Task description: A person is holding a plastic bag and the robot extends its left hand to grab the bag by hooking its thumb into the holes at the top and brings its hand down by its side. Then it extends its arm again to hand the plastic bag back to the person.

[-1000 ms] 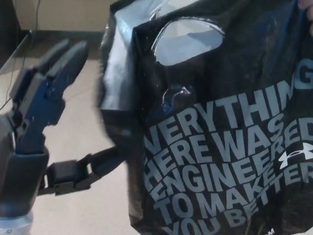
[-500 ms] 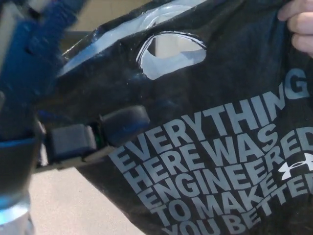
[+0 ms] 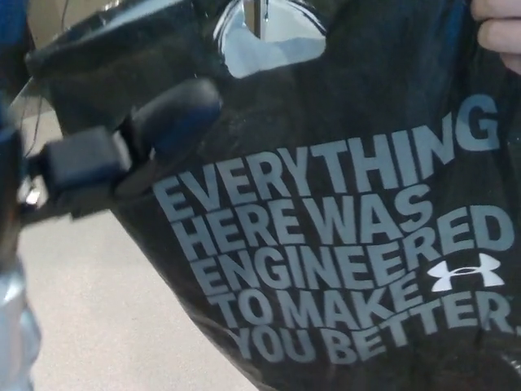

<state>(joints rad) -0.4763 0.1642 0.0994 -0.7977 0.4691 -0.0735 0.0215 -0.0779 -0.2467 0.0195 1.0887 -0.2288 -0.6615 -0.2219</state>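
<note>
A black plastic bag (image 3: 342,244) with grey lettering fills most of the head view. Its cut-out handle hole (image 3: 269,41) shows at the top edge. A person's fingers (image 3: 498,28) hold the bag's upper right corner. My left hand (image 3: 89,163) comes in from the left, blurred. It is open, with the thumb (image 3: 171,114) stretched out across the bag's front. The thumb tip lies below and left of the hole, not inside it. The rest of the hand is cut off by the left edge. My right hand does not show.
Beige floor (image 3: 98,309) shows under the bag at the lower left. A dark piece of furniture (image 3: 16,65) stands at the far upper left.
My left hand has risen, and its thumb has climbed up the bag's front towards the hole. The hole now sits higher in the picture, and the hand's fingers have left the view.
</note>
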